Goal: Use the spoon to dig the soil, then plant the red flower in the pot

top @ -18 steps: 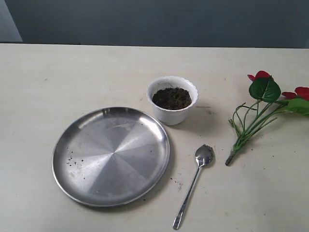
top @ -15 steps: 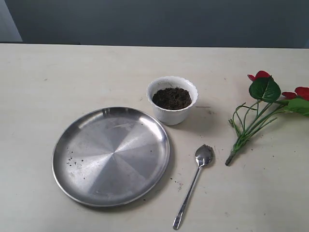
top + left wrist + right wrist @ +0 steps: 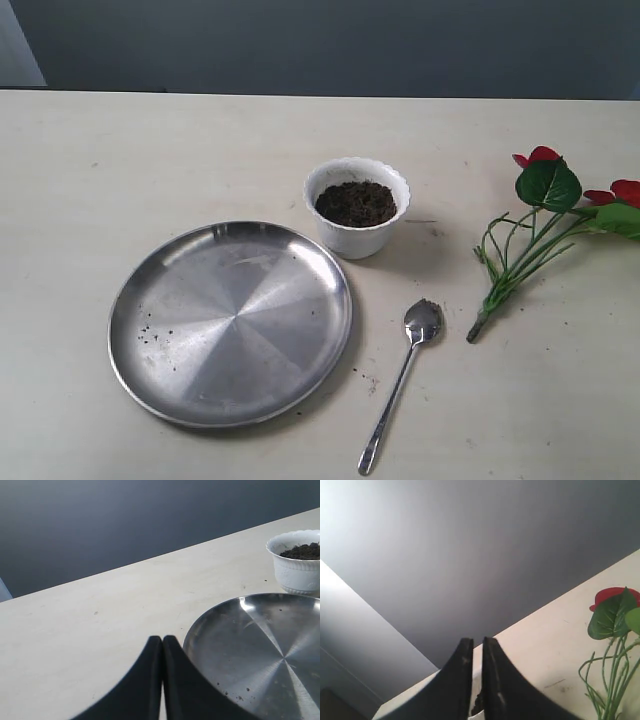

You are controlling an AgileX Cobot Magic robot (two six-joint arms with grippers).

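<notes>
The white scalloped pot (image 3: 357, 207) stands mid-table, filled with dark soil (image 3: 356, 203). In front of it and to the right, the steel spoon (image 3: 400, 385) lies flat with its bowl toward the pot. The red flower (image 3: 545, 230) lies on its side at the right edge. Neither gripper shows in the exterior view. In the left wrist view my left gripper (image 3: 162, 639) is shut and empty, raised beside the plate (image 3: 260, 650), with the pot (image 3: 297, 562) beyond. My right gripper (image 3: 477, 641) is shut to a thin slit, empty, with the flower (image 3: 612, 617) off to one side.
A large round steel plate (image 3: 230, 320) with a few soil crumbs lies left of the spoon and in front of the pot. A dark wall runs behind the table's far edge. Bare tabletop lies at the far left.
</notes>
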